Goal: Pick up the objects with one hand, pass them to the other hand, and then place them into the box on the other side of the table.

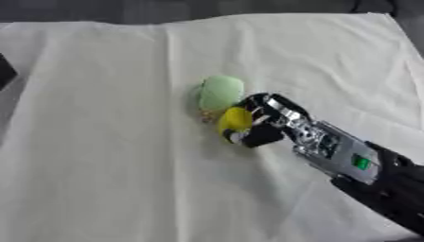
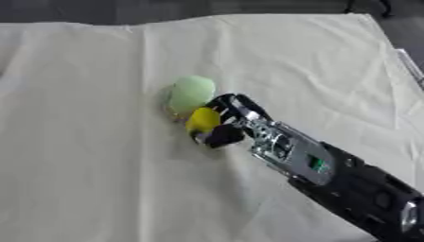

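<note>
A pale green rounded object (image 1: pixel 220 92) lies on the white cloth (image 1: pixel 108 156) near the middle of the table. Just below it sits a yellow rounded object (image 1: pixel 235 119), with a small orange-brown bit showing at its left. My right hand (image 1: pixel 267 120) reaches in from the lower right, and its fingers curl round the yellow object, touching the green one's lower edge. My left hand shows in neither view.
A dark object (image 1: pixel 5 71) pokes in at the left edge of the left eye view. The cloth's far edge meets a dark floor along the top. A pale strip (image 2: pixel 411 66) lies at the cloth's right edge.
</note>
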`<action>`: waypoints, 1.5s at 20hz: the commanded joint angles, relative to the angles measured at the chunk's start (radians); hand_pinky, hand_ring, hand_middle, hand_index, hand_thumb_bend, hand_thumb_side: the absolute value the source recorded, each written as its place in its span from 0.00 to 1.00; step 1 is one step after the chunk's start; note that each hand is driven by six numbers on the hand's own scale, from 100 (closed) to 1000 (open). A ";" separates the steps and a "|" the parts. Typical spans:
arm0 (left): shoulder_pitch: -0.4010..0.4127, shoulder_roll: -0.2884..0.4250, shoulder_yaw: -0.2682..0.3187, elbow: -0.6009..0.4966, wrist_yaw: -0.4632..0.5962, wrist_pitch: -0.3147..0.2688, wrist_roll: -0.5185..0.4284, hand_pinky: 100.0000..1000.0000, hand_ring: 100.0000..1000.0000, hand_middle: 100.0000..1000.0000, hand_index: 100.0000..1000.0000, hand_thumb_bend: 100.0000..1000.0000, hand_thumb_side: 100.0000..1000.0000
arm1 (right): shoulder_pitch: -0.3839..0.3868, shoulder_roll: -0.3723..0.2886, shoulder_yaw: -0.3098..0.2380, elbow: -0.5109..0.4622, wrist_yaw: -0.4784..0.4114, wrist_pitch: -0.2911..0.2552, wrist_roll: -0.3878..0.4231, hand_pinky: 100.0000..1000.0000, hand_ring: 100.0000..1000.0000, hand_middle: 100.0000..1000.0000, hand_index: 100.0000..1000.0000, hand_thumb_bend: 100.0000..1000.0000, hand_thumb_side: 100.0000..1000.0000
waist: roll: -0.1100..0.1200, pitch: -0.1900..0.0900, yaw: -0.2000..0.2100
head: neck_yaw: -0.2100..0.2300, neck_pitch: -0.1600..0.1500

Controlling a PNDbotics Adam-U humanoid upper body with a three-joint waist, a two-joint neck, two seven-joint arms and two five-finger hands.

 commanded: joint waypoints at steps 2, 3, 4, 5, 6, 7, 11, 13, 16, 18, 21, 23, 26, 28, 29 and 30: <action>-0.014 0.025 0.005 -0.014 0.002 0.001 0.000 0.86 0.72 0.73 0.71 0.31 0.47 | 0.008 -0.015 0.000 -0.005 0.009 0.202 -0.195 0.67 0.69 0.61 0.73 0.32 0.00 | 0.000 -0.006 -0.001 | 0.003 -0.002; -0.013 0.025 0.005 -0.014 0.002 0.001 -0.001 0.86 0.72 0.73 0.71 0.30 0.47 | 0.011 -0.015 0.001 -0.002 0.014 0.202 -0.192 0.68 0.69 0.61 0.74 0.32 0.00 | 0.000 -0.007 -0.002 | 0.003 -0.002; -0.012 0.025 0.005 -0.014 0.002 0.001 -0.001 0.86 0.72 0.73 0.71 0.30 0.47 | 0.013 -0.015 0.002 0.002 0.019 0.202 -0.189 0.68 0.69 0.61 0.74 0.32 0.00 | 0.000 -0.008 -0.003 | 0.002 -0.002; -0.011 0.025 0.005 -0.014 0.002 0.002 -0.001 0.86 0.72 0.73 0.71 0.31 0.47 | 0.015 -0.015 0.002 0.005 0.025 0.202 -0.185 0.68 0.69 0.62 0.74 0.33 0.00 | -0.001 -0.008 -0.003 | 0.003 -0.001; -0.010 0.025 0.005 -0.013 0.002 0.002 -0.001 0.86 0.72 0.73 0.71 0.31 0.47 | 0.019 -0.014 0.003 0.010 0.032 0.202 -0.182 0.69 0.69 0.62 0.74 0.33 0.00 | -0.001 -0.009 -0.005 | 0.005 0.000; -0.009 0.025 0.005 -0.013 0.002 0.002 -0.001 0.86 0.72 0.73 0.71 0.31 0.48 | 0.022 -0.014 0.002 0.014 0.040 0.202 -0.179 0.69 0.69 0.62 0.74 0.33 0.00 | -0.001 -0.010 -0.005 | 0.006 0.000; -0.006 0.026 0.005 -0.012 0.002 0.001 -0.002 0.86 0.72 0.73 0.71 0.30 0.48 | 0.035 -0.013 0.001 0.028 0.071 0.202 -0.164 0.70 0.69 0.61 0.73 0.34 0.00 | -0.001 -0.013 -0.010 | 0.008 0.002; -0.006 0.026 0.005 -0.012 0.001 0.000 -0.001 0.86 0.72 0.73 0.71 0.30 0.49 | 0.038 -0.013 0.001 0.032 0.084 0.202 -0.154 0.70 0.69 0.60 0.73 0.34 0.00 | -0.002 -0.014 -0.012 | 0.008 0.003; -0.005 0.024 0.004 -0.011 0.000 -0.001 -0.002 0.86 0.72 0.73 0.71 0.30 0.49 | 0.040 -0.013 0.001 0.034 0.105 0.202 -0.136 0.70 0.68 0.58 0.71 0.34 0.00 | -0.001 -0.016 -0.014 | 0.009 0.004; -0.005 0.024 0.005 -0.010 0.000 0.000 -0.002 0.86 0.72 0.73 0.71 0.30 0.49 | 0.042 -0.014 -0.001 0.036 0.119 0.202 -0.124 0.70 0.68 0.57 0.70 0.34 0.00 | -0.001 -0.017 -0.016 | 0.009 0.003; -0.005 0.023 0.006 -0.009 -0.002 0.000 -0.001 0.86 0.72 0.73 0.71 0.30 0.49 | 0.044 -0.013 -0.002 0.037 0.140 0.202 -0.106 0.70 0.67 0.54 0.67 0.35 0.00 | -0.001 -0.018 -0.019 | 0.009 0.004; -0.005 0.022 0.006 -0.007 -0.002 -0.001 -0.001 0.86 0.72 0.73 0.70 0.30 0.49 | 0.044 -0.014 -0.004 0.035 0.151 0.202 -0.095 0.69 0.64 0.49 0.61 0.34 0.00 | 0.000 -0.019 -0.022 | 0.009 0.005; -0.006 0.022 0.006 -0.007 -0.004 0.000 -0.002 0.86 0.72 0.73 0.70 0.30 0.49 | 0.042 -0.016 -0.012 0.019 0.158 0.202 -0.086 0.67 0.59 0.45 0.56 0.32 0.00 | 0.001 -0.021 -0.024 | 0.009 0.005; -0.007 0.021 0.006 -0.007 -0.004 0.000 -0.002 0.86 0.72 0.73 0.70 0.30 0.49 | 0.040 -0.018 -0.018 0.003 0.151 0.202 -0.084 0.64 0.56 0.42 0.52 0.30 0.00 | 0.002 -0.023 -0.026 | 0.008 0.005; -0.007 0.020 0.006 -0.007 -0.004 0.000 -0.001 0.86 0.72 0.73 0.70 0.30 0.49 | 0.038 -0.020 -0.022 -0.010 0.144 0.202 -0.083 0.62 0.55 0.41 0.50 0.30 0.00 | 0.002 -0.024 -0.027 | 0.007 0.004; -0.007 0.020 0.006 -0.007 -0.004 0.000 -0.001 0.86 0.72 0.73 0.70 0.30 0.49 | 0.037 -0.024 -0.027 -0.025 0.137 0.202 -0.084 0.61 0.55 0.41 0.50 0.30 0.00 | 0.003 -0.025 -0.027 | 0.006 0.004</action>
